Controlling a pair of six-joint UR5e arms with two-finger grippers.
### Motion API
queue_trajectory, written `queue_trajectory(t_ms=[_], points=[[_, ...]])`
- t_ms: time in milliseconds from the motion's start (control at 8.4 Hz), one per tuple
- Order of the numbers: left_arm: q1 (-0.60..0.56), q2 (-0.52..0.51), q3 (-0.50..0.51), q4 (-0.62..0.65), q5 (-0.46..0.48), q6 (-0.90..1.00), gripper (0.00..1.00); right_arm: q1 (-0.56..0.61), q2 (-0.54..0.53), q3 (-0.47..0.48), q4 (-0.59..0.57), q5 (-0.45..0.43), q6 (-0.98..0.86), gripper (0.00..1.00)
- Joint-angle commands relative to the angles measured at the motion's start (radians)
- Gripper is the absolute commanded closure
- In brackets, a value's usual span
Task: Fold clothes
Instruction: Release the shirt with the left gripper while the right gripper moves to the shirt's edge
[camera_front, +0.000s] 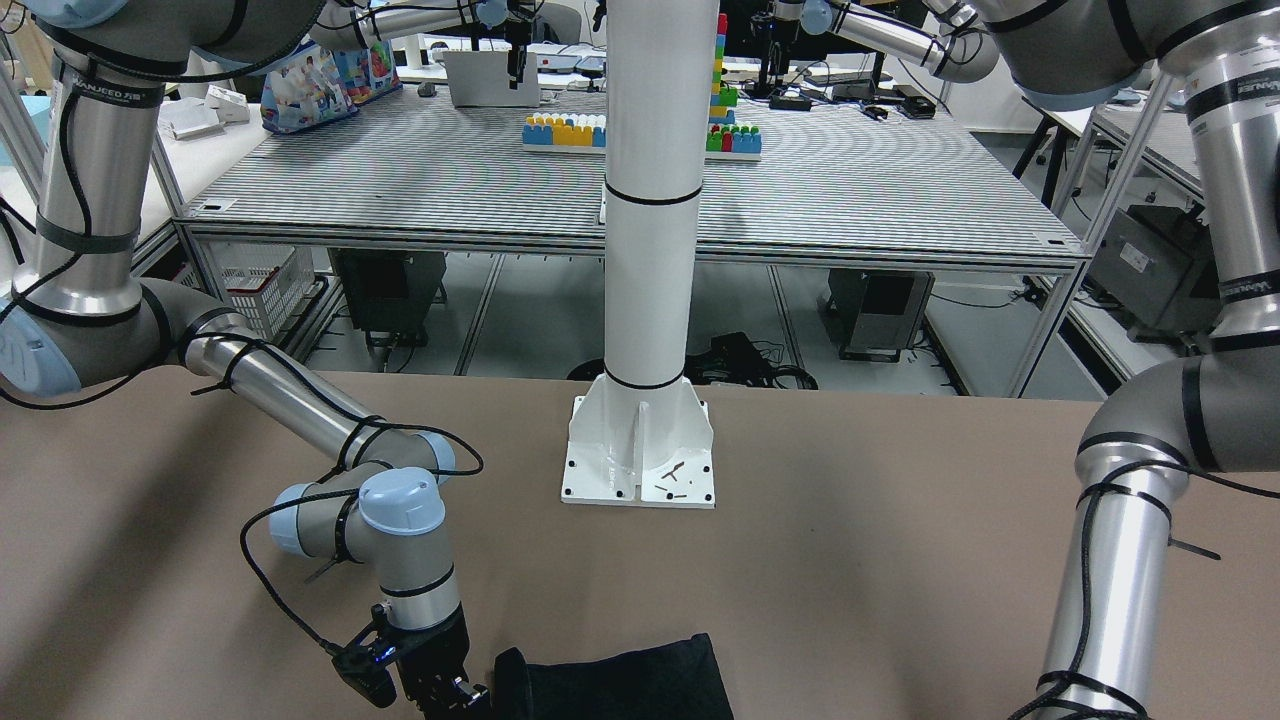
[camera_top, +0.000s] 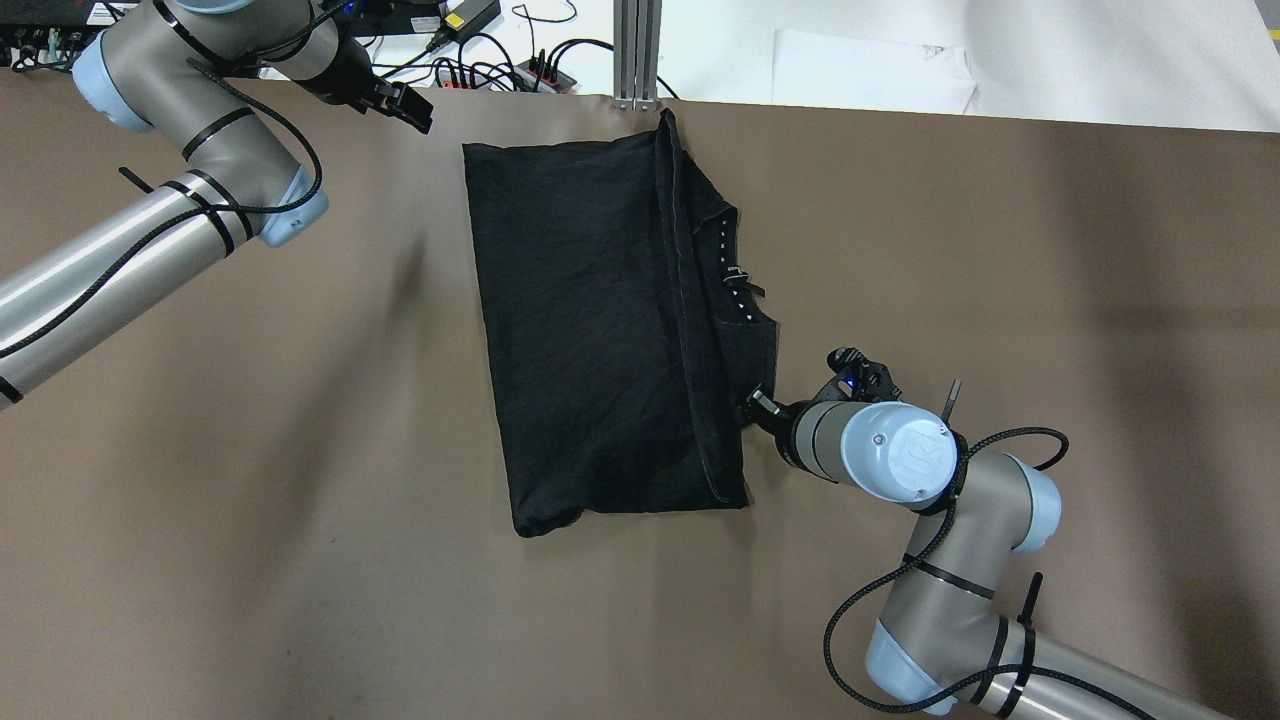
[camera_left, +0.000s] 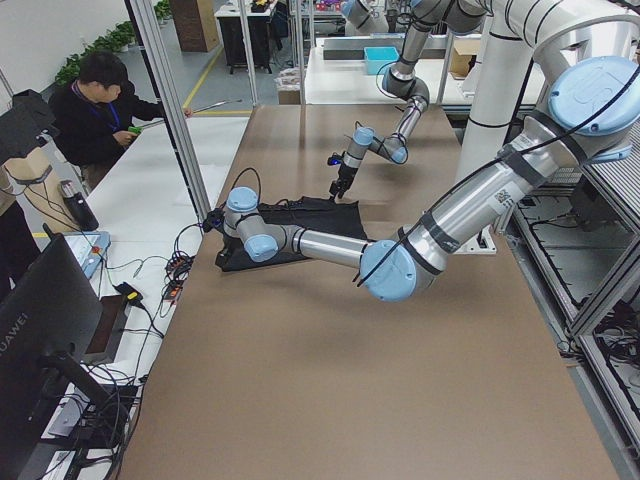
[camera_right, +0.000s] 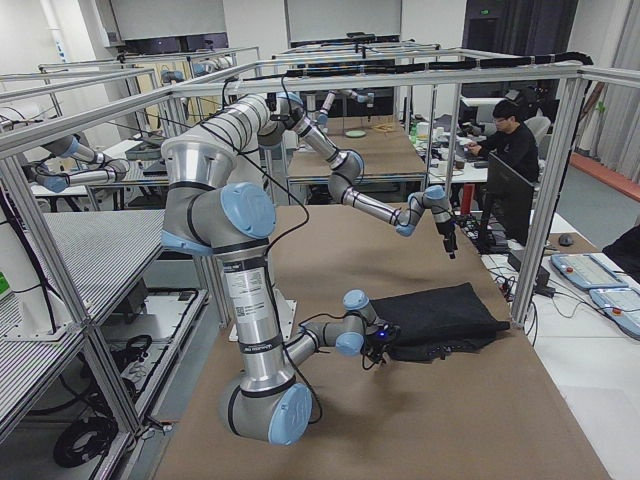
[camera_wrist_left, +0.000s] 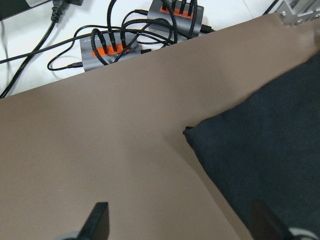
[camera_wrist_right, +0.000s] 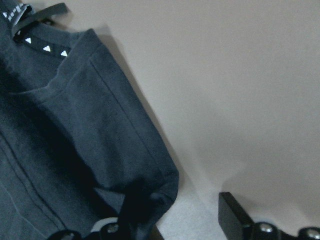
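Note:
A black garment (camera_top: 600, 330) lies folded lengthwise on the brown table, its collar with white triangles (camera_top: 735, 290) on its right side. My right gripper (camera_top: 757, 405) is low at the garment's right edge, near the collar. In the right wrist view its fingers (camera_wrist_right: 235, 215) stand wide apart, open, with a garment corner (camera_wrist_right: 150, 195) drooping between them. My left gripper (camera_top: 405, 103) hovers beside the garment's far left corner (camera_wrist_left: 191, 131). Its fingertips (camera_wrist_left: 97, 220) are wide apart and empty.
Power strips with cables (camera_wrist_left: 107, 47) lie just off the table's far edge, beside an aluminium post (camera_top: 637, 50). The white column base (camera_front: 640, 450) stands at the table's robot side. An operator (camera_left: 100, 110) sits beyond the far edge.

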Motion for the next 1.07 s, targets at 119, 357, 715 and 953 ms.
queue_trajectory(t_ms=[119,357,715,953], points=[[0.0,0.011,-0.003,0.0,0.0,0.0,0.0,-0.001,0.0,0.002,0.059,-0.004,0.047,1.0],[0.0,0.011,-0.003,0.0,0.0,-0.001,0.0,0.001,-0.001,0.016,0.059,-0.003,0.051,1.0],[0.023,0.045,-0.055,0.001,0.001,-0.007,0.0,-0.04,-0.088,0.146,0.056,-0.004,0.052,1.0],[0.026,0.048,-0.06,0.0,0.001,-0.009,0.0,-0.088,-0.21,0.292,0.056,-0.007,0.055,1.0]])
